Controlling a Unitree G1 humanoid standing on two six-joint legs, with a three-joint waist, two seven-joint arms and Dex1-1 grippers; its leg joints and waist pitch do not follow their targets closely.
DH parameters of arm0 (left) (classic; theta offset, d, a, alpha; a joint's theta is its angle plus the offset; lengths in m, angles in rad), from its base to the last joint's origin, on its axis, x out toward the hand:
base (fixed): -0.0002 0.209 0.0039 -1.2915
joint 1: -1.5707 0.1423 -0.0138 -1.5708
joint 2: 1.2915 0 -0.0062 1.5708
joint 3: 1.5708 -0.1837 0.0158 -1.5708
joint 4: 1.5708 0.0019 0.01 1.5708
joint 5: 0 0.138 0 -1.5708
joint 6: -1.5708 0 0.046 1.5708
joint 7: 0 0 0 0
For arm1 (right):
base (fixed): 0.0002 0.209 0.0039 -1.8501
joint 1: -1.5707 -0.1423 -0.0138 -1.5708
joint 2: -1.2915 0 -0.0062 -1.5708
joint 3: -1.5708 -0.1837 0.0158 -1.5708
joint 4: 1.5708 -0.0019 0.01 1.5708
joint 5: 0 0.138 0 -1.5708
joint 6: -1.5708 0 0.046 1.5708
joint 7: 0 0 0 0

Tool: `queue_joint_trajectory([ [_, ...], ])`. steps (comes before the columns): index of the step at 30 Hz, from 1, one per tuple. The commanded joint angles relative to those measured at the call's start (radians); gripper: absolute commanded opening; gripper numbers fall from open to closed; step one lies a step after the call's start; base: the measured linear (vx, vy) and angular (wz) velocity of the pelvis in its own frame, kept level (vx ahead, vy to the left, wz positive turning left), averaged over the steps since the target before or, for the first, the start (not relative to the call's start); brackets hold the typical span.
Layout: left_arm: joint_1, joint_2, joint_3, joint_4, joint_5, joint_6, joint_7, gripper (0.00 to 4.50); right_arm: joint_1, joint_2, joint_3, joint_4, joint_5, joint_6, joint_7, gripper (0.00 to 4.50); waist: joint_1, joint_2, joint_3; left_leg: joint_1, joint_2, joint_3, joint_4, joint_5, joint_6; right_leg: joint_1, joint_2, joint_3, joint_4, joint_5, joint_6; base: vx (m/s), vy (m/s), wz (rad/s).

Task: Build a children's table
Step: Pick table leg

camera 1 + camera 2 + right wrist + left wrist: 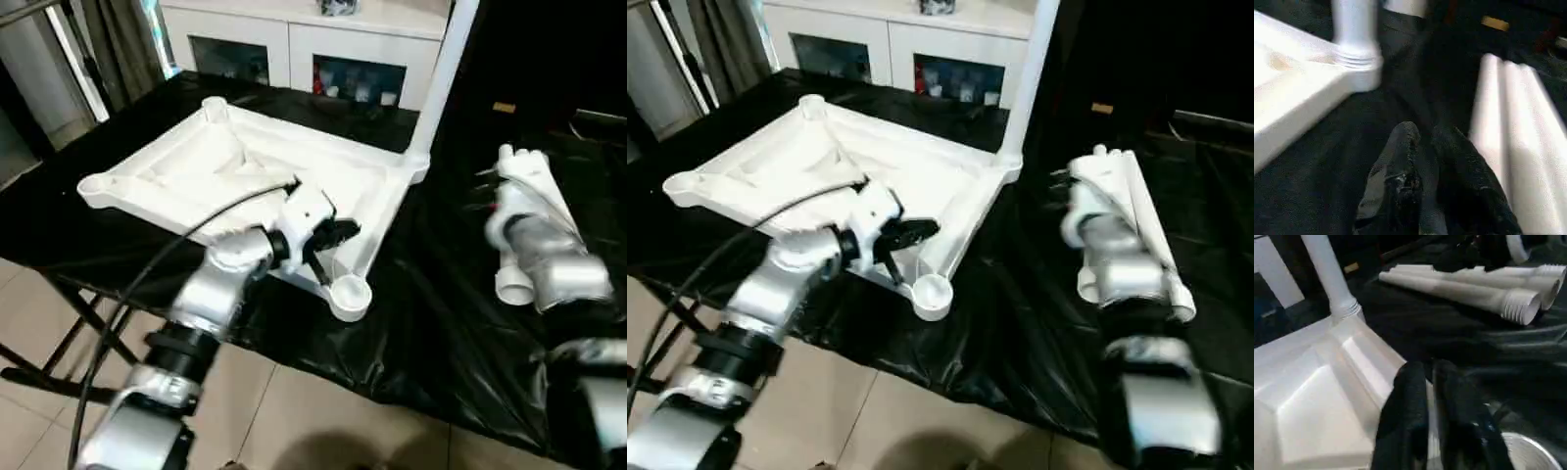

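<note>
The children's table top point(245, 162) lies upside down on the black-draped table, white and ribbed, with round sockets at its corners. One white leg point(441, 78) stands upright in the far right socket. Loose legs point(534, 191) lie side by side to the right, their threaded ends point(1520, 303) facing my left wrist camera. My left gripper point(1430, 396) hovers at the top's right rim, just behind the near corner socket point(350, 291), fingers a slit apart with nothing held. My right gripper point(1425, 152) is over the black cloth between the standing leg and the loose legs, slightly open and empty.
A white glass-door cabinet point(294, 44) stands behind the draped table. The table's front edge runs close under the near socket, with tiled floor point(294, 421) below. A black cable point(196, 230) loops from my left wrist. My right forearm point(554, 259) covers part of the loose legs.
</note>
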Motion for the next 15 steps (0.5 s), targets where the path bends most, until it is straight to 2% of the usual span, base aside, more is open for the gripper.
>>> queue_joint_trajectory([
  [1,-0.002,0.011,0.009,-0.039,-0.018,0.019,-0.033,0.72,-0.030,0.000,-0.021,0.055,0.014,0.023,-0.027,1.08,0.001,-0.022,-0.070,-0.004,0.008,0.002,-0.054,-0.114,0.058,0.064,-0.053,0.041,-0.071,-0.187,-0.199,0.000,0.000,0.00],
  [3,-0.001,0.021,0.008,-0.058,-0.024,0.027,-0.049,0.88,-0.046,-0.005,-0.029,0.082,0.017,0.040,-0.042,1.30,0.001,-0.022,-0.071,-0.005,0.008,0.002,-0.053,-0.102,0.063,0.064,-0.052,0.041,-0.068,-0.163,-0.205,0.000,0.000,0.00],
  [4,0.002,0.030,0.007,-0.075,-0.032,0.034,-0.060,0.94,-0.059,-0.008,-0.037,0.101,0.016,0.054,-0.052,1.36,0.001,-0.020,-0.076,-0.005,0.009,0.001,-0.052,-0.080,0.067,0.067,-0.053,0.042,-0.060,-0.127,-0.217,0.000,0.000,0.00],
  [5,0.006,0.042,0.005,-0.094,-0.039,0.045,-0.075,0.94,-0.074,-0.013,-0.043,0.125,0.014,0.069,-0.064,1.36,0.000,-0.023,-0.078,-0.007,0.009,0.001,-0.050,-0.066,0.070,0.067,-0.052,0.042,-0.054,-0.101,-0.224,0.000,0.000,0.00],
  [8,0.017,0.073,-0.001,-0.149,-0.059,0.088,-0.104,1.23,-0.112,-0.025,-0.049,0.187,0.011,0.093,-0.088,1.62,0.003,-0.018,-0.078,-0.007,0.009,0.006,-0.045,-0.041,0.089,0.060,-0.049,0.043,-0.047,-0.034,-0.248,0.000,0.000,0.00],
  [11,0.026,0.093,-0.003,-0.183,-0.072,0.120,-0.123,1.47,-0.137,-0.033,-0.057,0.236,0.013,0.087,-0.109,1.90,0.005,-0.016,-0.076,-0.006,0.010,0.008,-0.045,-0.052,0.091,0.059,-0.049,0.042,-0.047,-0.033,-0.253,0.000,0.000,0.00],
  [15,0.032,0.103,-0.002,-0.202,-0.079,0.142,-0.134,1.79,-0.157,-0.039,-0.066,0.278,0.013,0.063,-0.118,2.23,0.008,-0.012,-0.074,-0.004,0.011,0.009,-0.046,-0.090,0.074,0.058,-0.049,0.042,-0.051,-0.065,-0.252,0.000,0.000,0.00],
])
